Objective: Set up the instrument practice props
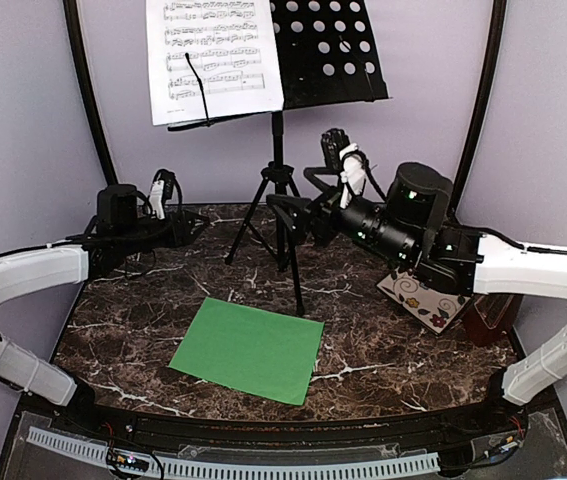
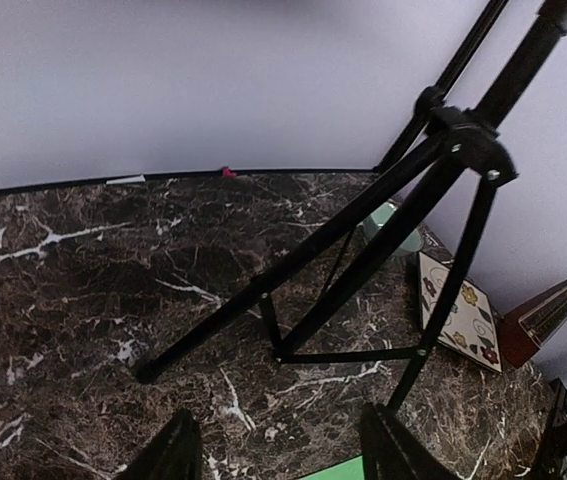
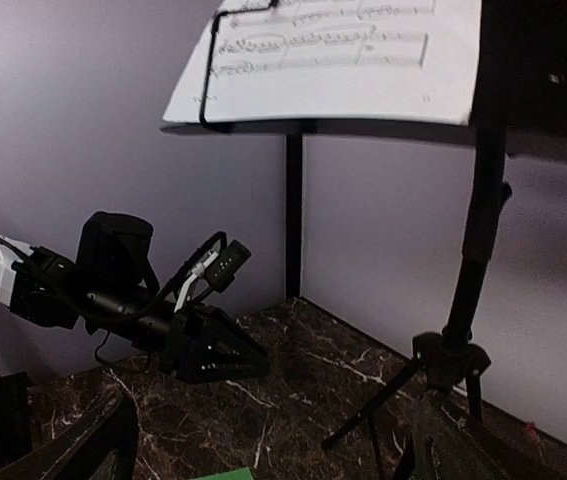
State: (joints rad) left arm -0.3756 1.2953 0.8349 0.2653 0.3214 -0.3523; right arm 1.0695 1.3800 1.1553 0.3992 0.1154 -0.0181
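Top external — stave-printed white sheet [image 1: 213, 60] on stand [image 1: 328, 50], left pincer [image 2: 278, 425] parted, right pincer [image 3: 278, 430] wide.

One black music stand [image 1: 328, 45], one white music sheet [image 1: 213, 55] and one green sheet [image 1: 250, 348], one reddish-brown metronome [image 2: 546, 318], one floral plate [image 2: 460, 322], one pale-green bowl [image 2: 375, 222], two white robot arms, left arm [image 1: 33, 275] and right arm [image 1: 538, 268].
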